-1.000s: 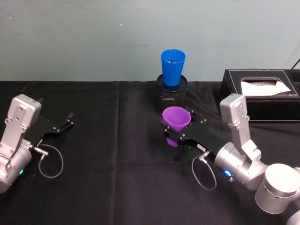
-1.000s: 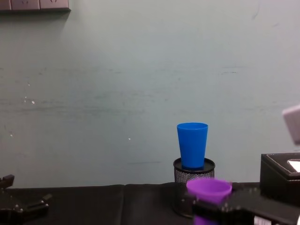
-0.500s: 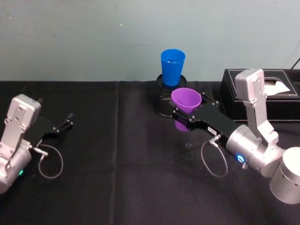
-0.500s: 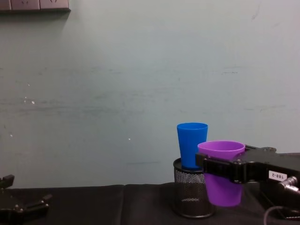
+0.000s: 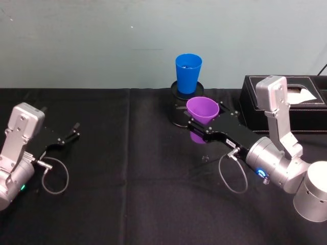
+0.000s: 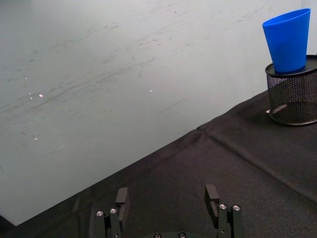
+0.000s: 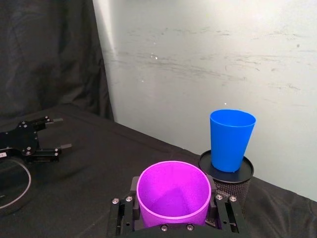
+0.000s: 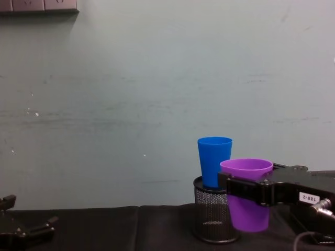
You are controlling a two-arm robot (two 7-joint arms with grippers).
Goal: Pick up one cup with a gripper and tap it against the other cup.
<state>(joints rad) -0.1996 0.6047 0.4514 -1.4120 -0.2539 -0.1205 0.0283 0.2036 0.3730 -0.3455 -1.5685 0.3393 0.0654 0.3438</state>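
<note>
Gripping the purple cup (image 5: pixel 203 108) in my right tool (image 5: pixel 204 128), I am holding it upright above the worktop (image 5: pixel 127 178), in front and right of the blue cup (image 5: pixel 188 73) standing on the mesh holder (image 5: pixel 179 111), rims apart, while my left tool (image 5: pixel 71 133) is resting spread on open worktop far left.

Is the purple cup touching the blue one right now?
Apart. Head view: the mesh holder's rim shows between the purple cup, held by the right gripper, and the blue cup.
</note>
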